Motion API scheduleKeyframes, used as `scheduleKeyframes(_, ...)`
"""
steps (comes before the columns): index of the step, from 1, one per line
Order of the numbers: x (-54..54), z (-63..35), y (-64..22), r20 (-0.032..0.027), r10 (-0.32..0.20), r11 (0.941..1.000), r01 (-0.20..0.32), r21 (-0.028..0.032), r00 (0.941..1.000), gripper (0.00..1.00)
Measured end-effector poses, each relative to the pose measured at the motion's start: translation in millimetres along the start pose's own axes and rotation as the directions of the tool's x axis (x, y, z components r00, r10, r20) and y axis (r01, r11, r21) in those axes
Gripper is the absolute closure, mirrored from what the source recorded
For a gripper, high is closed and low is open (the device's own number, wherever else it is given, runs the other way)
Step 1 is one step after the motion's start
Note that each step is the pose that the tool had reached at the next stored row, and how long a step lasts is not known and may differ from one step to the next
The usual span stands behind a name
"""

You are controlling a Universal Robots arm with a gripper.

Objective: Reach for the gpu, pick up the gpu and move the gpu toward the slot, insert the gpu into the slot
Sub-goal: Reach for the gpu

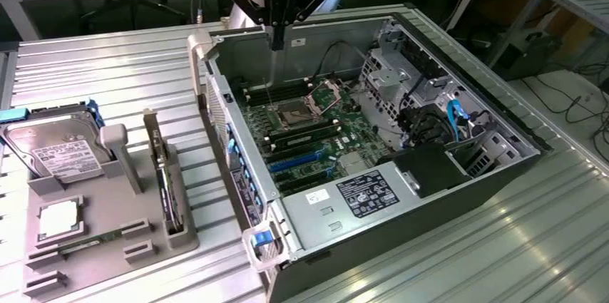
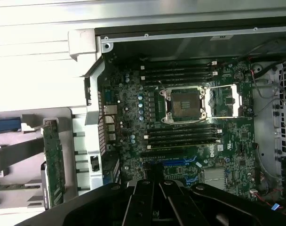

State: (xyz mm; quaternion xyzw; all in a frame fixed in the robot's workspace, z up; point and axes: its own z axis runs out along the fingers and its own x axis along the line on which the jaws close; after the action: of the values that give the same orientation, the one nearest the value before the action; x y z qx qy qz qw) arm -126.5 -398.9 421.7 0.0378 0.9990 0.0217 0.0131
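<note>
The gpu (image 1: 167, 187) stands thin edge-on in a slot of the grey holder (image 1: 114, 260) on the exterior view's left, its silver bracket end toward the back. In the wrist view the gpu (image 2: 53, 162) shows as a green board edge beside the case wall. My gripper (image 1: 277, 43) hangs high over the back of the open computer case (image 1: 495, 167), far from the card, its fingers shut with nothing between them. The blue expansion slots (image 1: 295, 165) lie on the motherboard; in the wrist view the slots (image 2: 180, 161) sit just ahead of my gripper (image 2: 154, 173).
A silver hard drive (image 1: 55, 152) with a white label stands in the holder, with a processor chip (image 1: 59, 219) and a memory stick (image 1: 88, 241) lying nearby. The case holds an open processor socket (image 1: 290, 114), a power supply (image 1: 366, 192) and blue cables (image 1: 455, 116). Everything rests on a ribbed metal table (image 1: 114, 75).
</note>
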Motion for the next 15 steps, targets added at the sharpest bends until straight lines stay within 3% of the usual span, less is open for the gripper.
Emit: scheduleKeyframes(15, 3.8, -0.1, -0.5, 0.0000, 0.000, 1.0000, 0.000, 0.0000, 1.0000, 0.89)
